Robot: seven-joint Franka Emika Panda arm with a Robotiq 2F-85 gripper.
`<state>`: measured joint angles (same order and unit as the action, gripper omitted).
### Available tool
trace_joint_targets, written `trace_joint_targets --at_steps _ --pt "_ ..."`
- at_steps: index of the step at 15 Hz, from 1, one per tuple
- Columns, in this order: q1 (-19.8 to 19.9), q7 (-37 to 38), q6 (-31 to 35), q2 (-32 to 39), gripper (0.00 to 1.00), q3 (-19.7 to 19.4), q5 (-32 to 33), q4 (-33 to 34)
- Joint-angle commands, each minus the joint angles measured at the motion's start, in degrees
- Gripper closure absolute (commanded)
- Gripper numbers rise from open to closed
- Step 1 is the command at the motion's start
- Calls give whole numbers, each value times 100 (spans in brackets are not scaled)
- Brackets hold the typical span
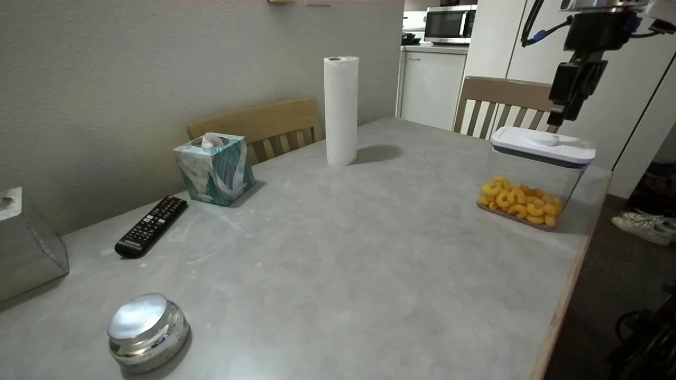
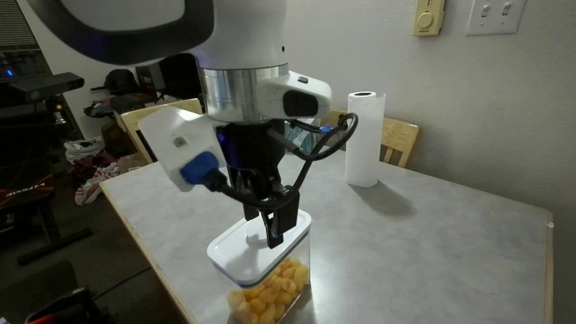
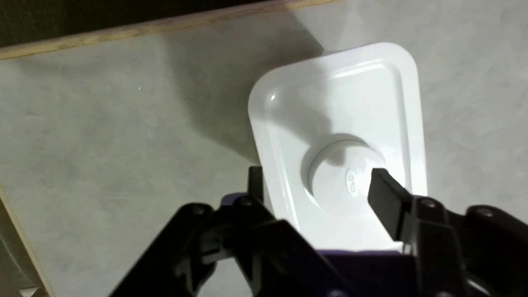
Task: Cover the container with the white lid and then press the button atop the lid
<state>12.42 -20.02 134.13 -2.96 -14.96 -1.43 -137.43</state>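
Nearest us in the wrist view are the two black fingers (image 3: 390, 202) of the gripper (image 3: 317, 194), spread well apart with only air between them. We cannot tell whether they stand at their widest. Beneath the gripper lies the white lid (image 3: 363, 107), and its raised round button (image 3: 342, 175) shows between the fingers, one fingertip overlapping the button's edge from this angle. In an exterior view we see a slim gap under the fingertips, so the gripper hangs close above the lid, apart from it. We find the lid set on top of the container (image 1: 538, 177), which stands upright on the bench (image 1: 327, 264) below the gripper; through its clear wall we make out yellow-orange snack pieces (image 1: 520, 205) piled at the bottom. Well away from the gripper, on the same bench, we notice a paper towel roll (image 1: 341, 111), a tissue box (image 1: 216, 171), a black remote (image 1: 151, 227) and a round shiny metal object (image 1: 147, 332).
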Motion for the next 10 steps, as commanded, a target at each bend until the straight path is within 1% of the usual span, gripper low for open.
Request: trace_joint_targets --at_steps 1,2,3,4,6,7,10 --pt "52 196 -197 -218 61 18 130 -94" --pt "48 216 -230 -234 70 18 127 -88" --pt "42 206 -264 -236 75 15 92 -78" --pt "36 183 -307 -234 84 11 44 -73" --pt "23 132 -342 -195 97 6 -52 -69" --pt "17 119 -345 -163 100 7 -99 -73" --pt "5 89 -384 -119 100 12 -226 -81"
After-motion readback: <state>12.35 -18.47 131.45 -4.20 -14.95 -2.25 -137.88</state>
